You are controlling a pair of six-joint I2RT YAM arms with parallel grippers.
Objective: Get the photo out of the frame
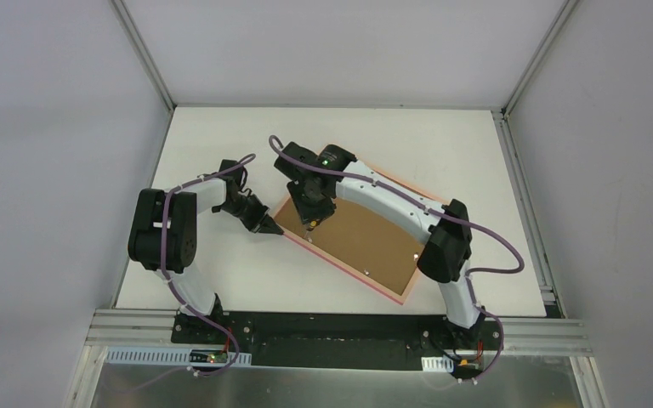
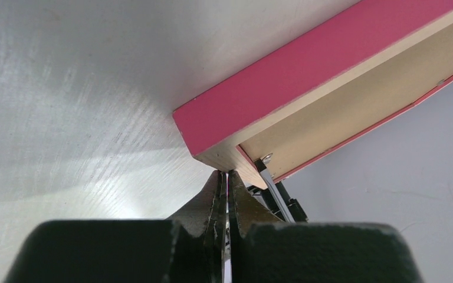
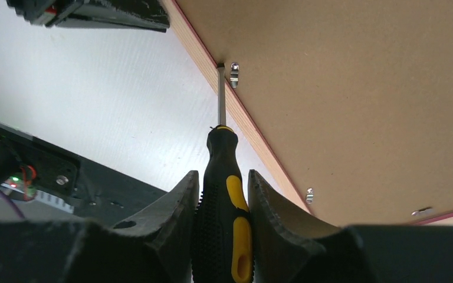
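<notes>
We see the frame (image 2: 295,82) lying face down at the centre of the top view on the table (image 1: 221,144), its brown back (image 1: 366,238) facing up. The photo's picture side is hidden. The right end effector (image 3: 221,177) grasps a black-and-yellow screwdriver (image 3: 219,147), whose blade tip sits at the board's edge beside a metal tab (image 3: 234,72). The left end effector (image 2: 227,177) is clenched on nothing, its tips at the frame's left corner.

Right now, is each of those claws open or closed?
Left gripper: closed, empty, tips at a corner of the frame.
Right gripper: closed on a screwdriver.
</notes>
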